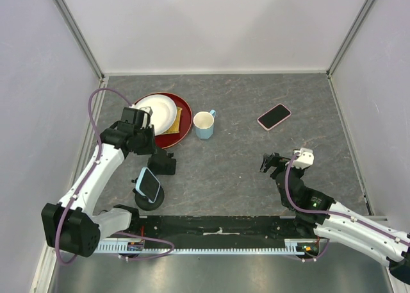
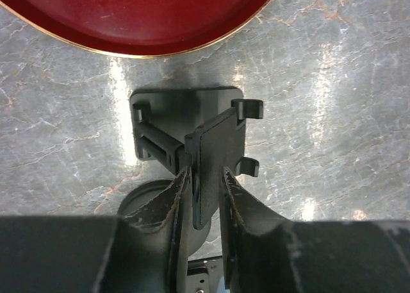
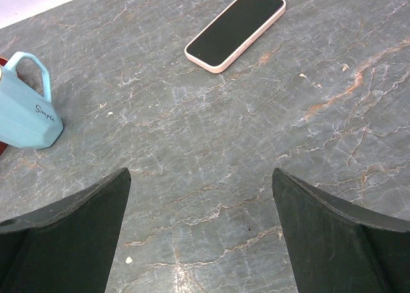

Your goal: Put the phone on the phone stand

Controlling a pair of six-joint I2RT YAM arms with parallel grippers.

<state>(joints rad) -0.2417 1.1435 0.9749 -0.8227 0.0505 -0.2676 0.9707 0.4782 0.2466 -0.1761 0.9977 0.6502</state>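
Right tool (image 3: 200, 175), spread wide, hangs over the counter (image 3: 269, 120) with the pink phone (image 3: 235, 29) lying flat well ahead, while left tool (image 2: 205, 174) opens at the black phone stand (image 2: 214, 138).

A grey marbled table (image 1: 243, 165) is recorded, enclosed by pale walls (image 1: 211, 24) on three sides. A red plate (image 1: 184, 131) is noted at the far left of the surface. A smaller white plate (image 1: 160, 110) is seated on it, offset to the left. A flat yellow item (image 1: 179, 121), not identifiable, is lodged partly under the white plate's right edge. A light blue mug (image 1: 204, 124) is stood upright just beside the red plate's right rim, handle turned away from it; the word "Simple" is printed on its side.
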